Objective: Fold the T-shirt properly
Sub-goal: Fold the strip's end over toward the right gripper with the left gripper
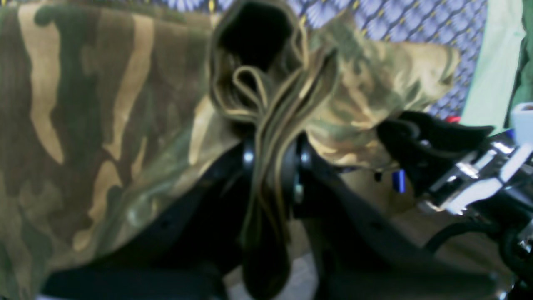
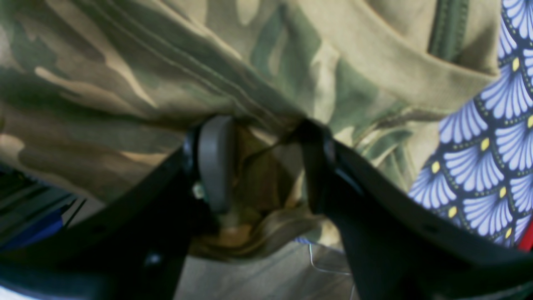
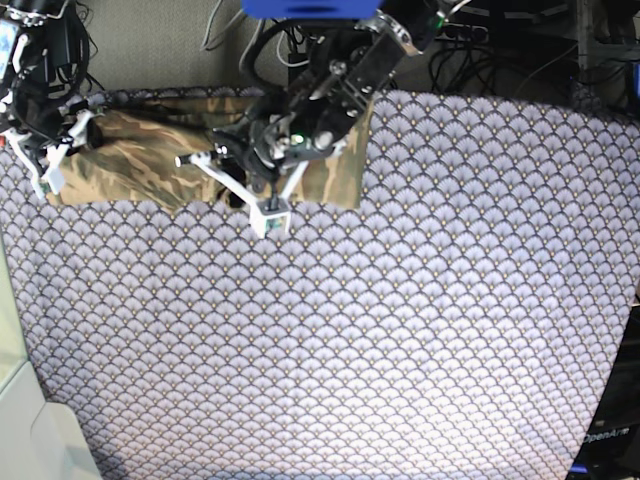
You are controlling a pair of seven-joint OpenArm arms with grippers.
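The camouflage T-shirt [image 3: 140, 160] lies as a long folded band at the back left of the table. My left gripper [image 3: 240, 192] is at the band's front edge near its middle. In the left wrist view the left gripper [image 1: 272, 166] is shut on a bunch of folded shirt layers [image 1: 104, 104]. My right gripper [image 3: 55, 170] is at the shirt's left end. In the right wrist view the right gripper [image 2: 262, 166] has its jaws around a wad of shirt cloth [image 2: 166, 62], with a grey pad [image 2: 214, 162] showing.
The purple-white scallop tablecloth [image 3: 400, 320] covers the table. The right arm [image 1: 458, 166] shows at the right of the left wrist view. Cables and equipment [image 3: 500, 40] stand behind the table's back edge. A pale green surface [image 3: 8, 330] borders the left side.
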